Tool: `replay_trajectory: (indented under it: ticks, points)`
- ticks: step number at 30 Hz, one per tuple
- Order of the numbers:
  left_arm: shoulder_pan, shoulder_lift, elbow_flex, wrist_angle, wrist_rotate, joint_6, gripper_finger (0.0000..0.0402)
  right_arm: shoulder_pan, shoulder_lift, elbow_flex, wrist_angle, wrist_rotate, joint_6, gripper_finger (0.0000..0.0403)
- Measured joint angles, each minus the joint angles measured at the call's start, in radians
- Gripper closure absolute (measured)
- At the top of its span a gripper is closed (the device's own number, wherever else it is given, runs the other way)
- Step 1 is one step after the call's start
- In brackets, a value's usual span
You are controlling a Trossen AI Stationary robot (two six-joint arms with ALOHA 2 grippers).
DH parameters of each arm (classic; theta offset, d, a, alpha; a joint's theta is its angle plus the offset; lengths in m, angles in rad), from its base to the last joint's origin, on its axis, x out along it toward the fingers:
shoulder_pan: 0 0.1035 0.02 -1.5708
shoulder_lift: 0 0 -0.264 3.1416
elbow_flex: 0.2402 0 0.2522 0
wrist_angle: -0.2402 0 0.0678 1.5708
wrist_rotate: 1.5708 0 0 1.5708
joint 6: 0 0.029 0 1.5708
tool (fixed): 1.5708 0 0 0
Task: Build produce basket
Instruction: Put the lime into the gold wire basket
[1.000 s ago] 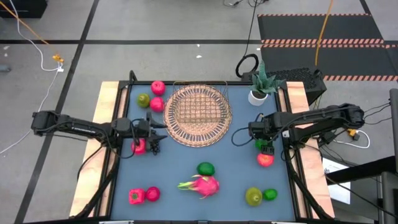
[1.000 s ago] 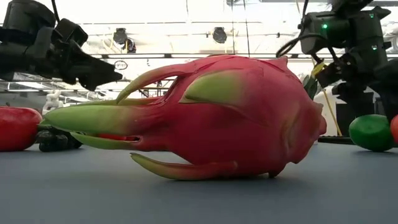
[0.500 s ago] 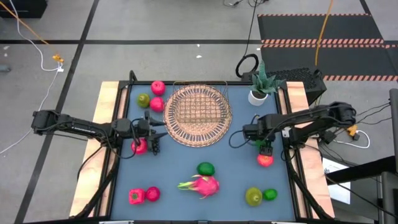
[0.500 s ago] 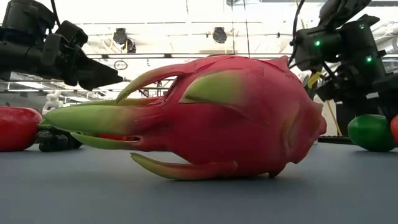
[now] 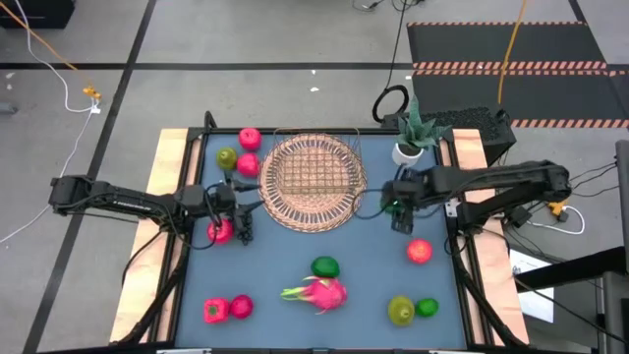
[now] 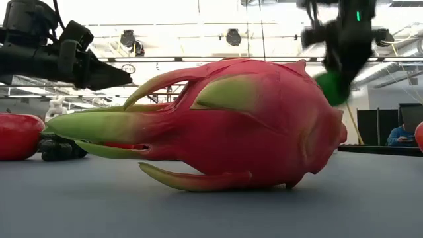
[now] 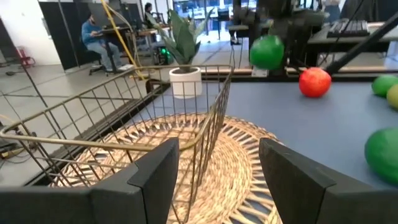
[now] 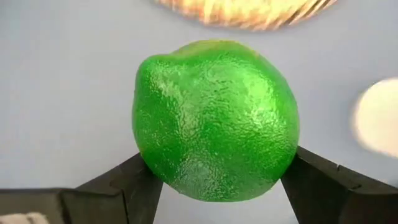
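Right wrist view: gripper [image 8: 214, 180] clamped on lime [image 8: 214, 118], raised off surface [image 5: 295, 251] at three o'clock of basket [image 5: 313, 181]. Left gripper [image 7: 217, 171] parted, empty, at basket's nine o'clock.

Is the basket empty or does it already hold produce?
Empty. The basket shows only bare wicker and its wire frame; the right gripper holds a green lime beside it.

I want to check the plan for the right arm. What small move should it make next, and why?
Probably carry on sideways until it is over the round woven wicker basket, then lower. The right gripper is shut on the bumpy green round fruit, lifted off the blue table, just beside the basket's rim; the basket looks empty.
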Motion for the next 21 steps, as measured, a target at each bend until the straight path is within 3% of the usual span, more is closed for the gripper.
replay_trajectory:
  ticks: [4, 6, 9, 13, 21]
  points:
    - [0.0, 0.0, 0.0, 0.033, 0.0, 0.001, 0.0176, 0.004, -0.035, 0.216, -0.013, 0.136, -0.002, 0.0134]
    - [0.0, 0.0, 0.0, 0.056, 0.0, -0.015, 0.0176, 0.003, -0.04, 0.278, 0.083, 0.145, 0.108, 0.0134]
    - [-0.007, 0.0, 0.0, 0.067, 0.0, -0.076, 0.0176, 0.043, -0.01, 0.281, 0.244, 0.004, 0.118, 0.0134]
    - [-0.023, 0.0, 0.0, 0.065, 0.0, -0.107, 0.0176, 0.067, 0.045, 0.281, 0.164, 0.185, 0.078, 0.0134]
    - [-0.049, -0.002, 0.0, 0.053, 0.002, -0.109, 0.0176, 0.037, 0.04, 0.285, 0.225, 0.153, 0.048, 0.0131]
